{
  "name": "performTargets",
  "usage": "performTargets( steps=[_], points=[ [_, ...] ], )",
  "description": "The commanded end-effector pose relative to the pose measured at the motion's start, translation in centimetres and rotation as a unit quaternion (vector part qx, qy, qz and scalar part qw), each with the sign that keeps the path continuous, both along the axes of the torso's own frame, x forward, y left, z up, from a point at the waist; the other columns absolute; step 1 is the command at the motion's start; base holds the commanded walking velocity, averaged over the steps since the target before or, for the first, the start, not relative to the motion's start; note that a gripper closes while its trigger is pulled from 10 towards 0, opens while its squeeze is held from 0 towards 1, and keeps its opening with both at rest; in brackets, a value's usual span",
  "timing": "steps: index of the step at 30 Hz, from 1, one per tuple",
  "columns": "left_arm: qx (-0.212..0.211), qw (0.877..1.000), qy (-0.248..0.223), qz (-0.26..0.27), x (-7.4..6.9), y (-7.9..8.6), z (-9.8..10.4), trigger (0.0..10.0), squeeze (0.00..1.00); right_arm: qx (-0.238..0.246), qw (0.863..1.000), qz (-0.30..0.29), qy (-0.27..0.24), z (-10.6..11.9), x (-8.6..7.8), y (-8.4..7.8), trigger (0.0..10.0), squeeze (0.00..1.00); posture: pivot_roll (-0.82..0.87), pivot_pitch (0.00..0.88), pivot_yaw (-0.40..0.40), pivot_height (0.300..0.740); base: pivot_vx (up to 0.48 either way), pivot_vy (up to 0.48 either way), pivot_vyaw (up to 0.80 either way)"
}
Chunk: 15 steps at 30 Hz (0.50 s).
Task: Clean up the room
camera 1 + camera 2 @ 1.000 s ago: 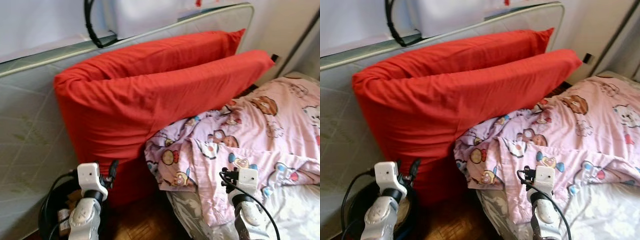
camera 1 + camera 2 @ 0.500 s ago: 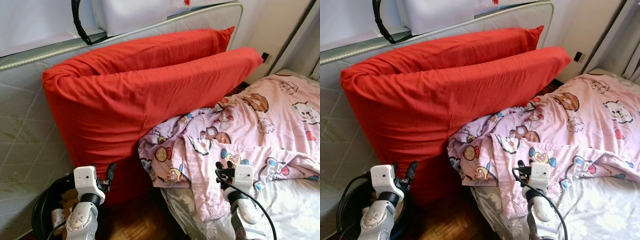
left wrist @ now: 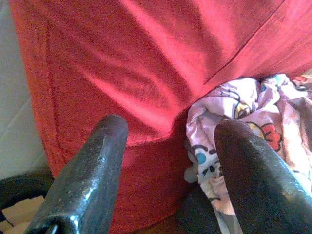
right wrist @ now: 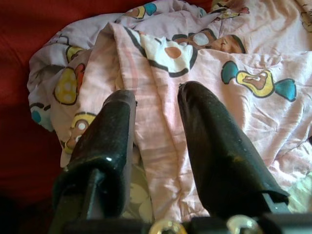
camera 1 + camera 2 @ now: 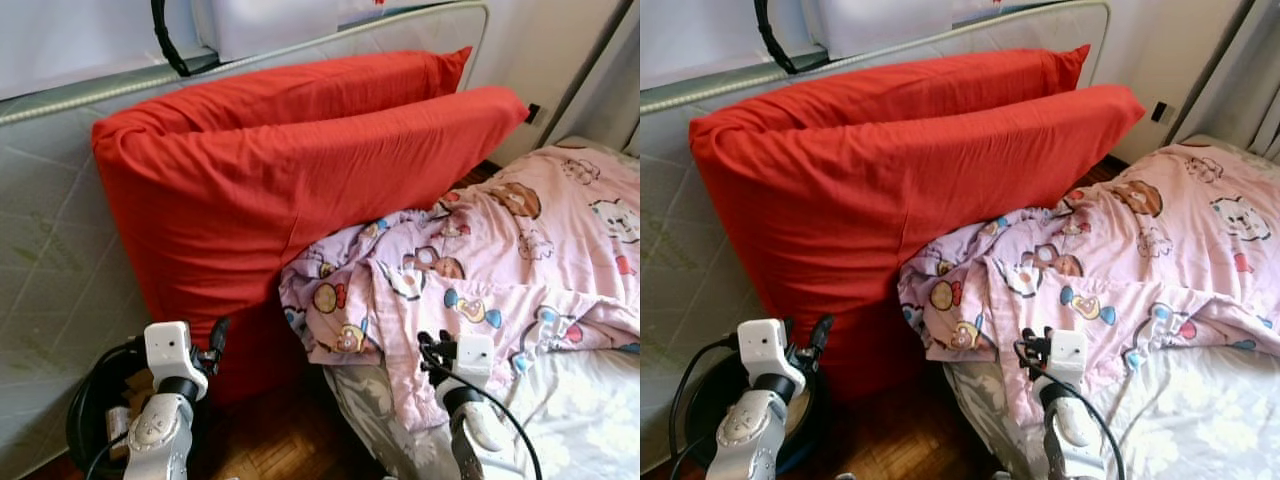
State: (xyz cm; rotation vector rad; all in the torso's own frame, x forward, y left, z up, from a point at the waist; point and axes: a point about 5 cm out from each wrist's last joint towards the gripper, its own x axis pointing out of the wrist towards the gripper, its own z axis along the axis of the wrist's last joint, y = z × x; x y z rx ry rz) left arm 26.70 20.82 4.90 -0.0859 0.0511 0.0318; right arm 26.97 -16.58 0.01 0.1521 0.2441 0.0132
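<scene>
Soft pink quilt (image 5: 500,260) bunched on the bed (image 5: 590,420), light and limp
Right gripper (image 4: 156,141) jaws narrowly apart, empty; judged best pinch is the folded edge at 12 o'clock

Camera: the head view swings between the earlier pictures and now, so the whole scene sits differently in frame; this is the robot's motion, not the things'.
Right gripper (image 5: 436,350): sits further left in the head view than a second ago and lies closer over the hanging edge of the pink cartoon blanket (image 5: 500,270).
Left gripper (image 5: 217,338): stands slightly higher in frame than a second ago, beside the foot of the red cushion (image 5: 290,190).
Black ring basket (image 5: 85,410): more of its rim shows than a second ago.
</scene>
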Motion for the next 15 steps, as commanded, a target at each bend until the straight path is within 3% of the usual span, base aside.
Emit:
performTargets(
  steps=[1, 7, 15],
  points=[
    [-0.001, 1.000, 0.011, 0.001, -0.30, 0.01, -0.32, 10.0, 0.00, -0.002, 1.000, 0.000, 0.004, -0.04, 0.00, -0.17, 10.0, 0.00, 0.01, 0.102, -0.029, 0.665, 0.000, 0.000, 0.00],
    [-0.001, 1.000, 0.015, 0.002, -0.38, 0.05, -0.34, 10.0, 0.00, -0.008, 0.999, 0.023, 0.027, -0.51, -0.05, 0.50, 10.0, 0.00, 0.01, 0.107, -0.029, 0.660, 0.000, 0.000, 0.00],
    [-0.002, 1.000, 0.020, -0.001, -0.54, 0.03, -0.56, 10.0, 0.00, 0.004, 1.000, 0.021, 0.017, -0.42, -0.11, 0.58, 10.0, 0.00, 0.01, 0.109, -0.028, 0.645, 0.000, 0.000, 0.00]
  ],
)
